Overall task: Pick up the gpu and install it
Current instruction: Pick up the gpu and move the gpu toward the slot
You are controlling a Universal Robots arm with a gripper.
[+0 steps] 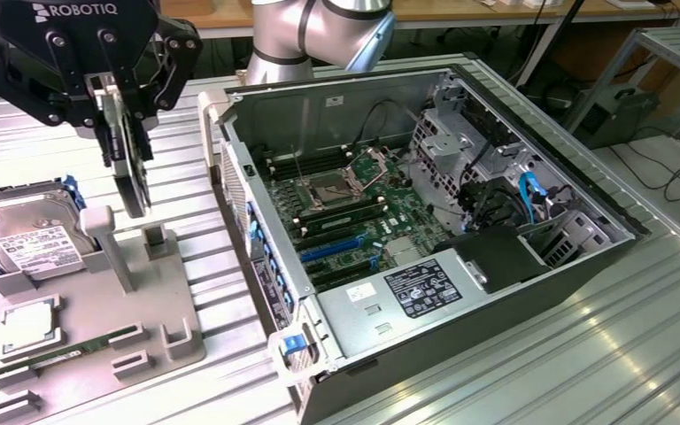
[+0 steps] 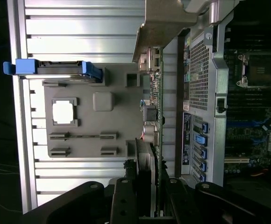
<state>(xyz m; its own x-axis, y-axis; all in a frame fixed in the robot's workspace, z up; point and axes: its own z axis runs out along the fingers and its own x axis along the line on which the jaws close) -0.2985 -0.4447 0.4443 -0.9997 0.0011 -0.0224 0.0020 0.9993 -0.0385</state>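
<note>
The end effector (image 1: 125,124) is clamped on the gpu (image 1: 135,190) — card upright. It hangs above the gray holder (image 1: 92,301), beside the open computer case (image 1: 316,106).

Robotics lab, robot arm (image 1: 316,35), opened computer (image 1: 316,115)

A ribbed metal table (image 1: 623,354) (image 2: 79,28) carries everything. On the exterior view's left, at the near side, a flat grey fixture (image 1: 92,328) (image 2: 93,126) lies directly on the slats, with raised posts and shallow pockets moulded into it. Just beside it, toward the exterior view's right, an open case (image 1: 529,328) (image 2: 198,70) lies on its side with its open face up, across the middle of the table. Bare slats show at the near right and far left.
</note>
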